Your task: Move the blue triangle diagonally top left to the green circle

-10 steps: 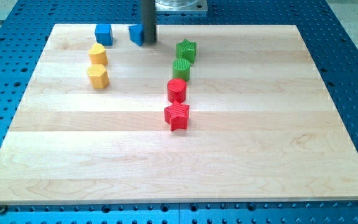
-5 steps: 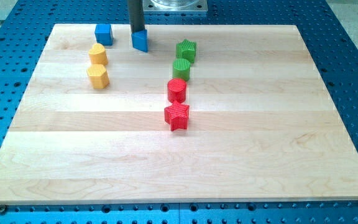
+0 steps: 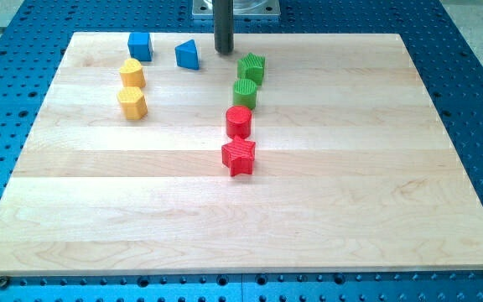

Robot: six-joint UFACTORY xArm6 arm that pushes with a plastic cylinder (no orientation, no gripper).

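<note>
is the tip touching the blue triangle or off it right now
Off it. My tip stands to the view's right of the blue triangle, with bare board showing between them, and up-left of the green star.

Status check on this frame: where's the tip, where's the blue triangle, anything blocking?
My tip off the blue triangle, on its right. Triangle upper left of green circle, apart. Green star sits above the circle.

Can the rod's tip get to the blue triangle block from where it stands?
Probably yes: my tip stands just to the view's right of the blue triangle block, apart from it, with bare board between them.
</note>
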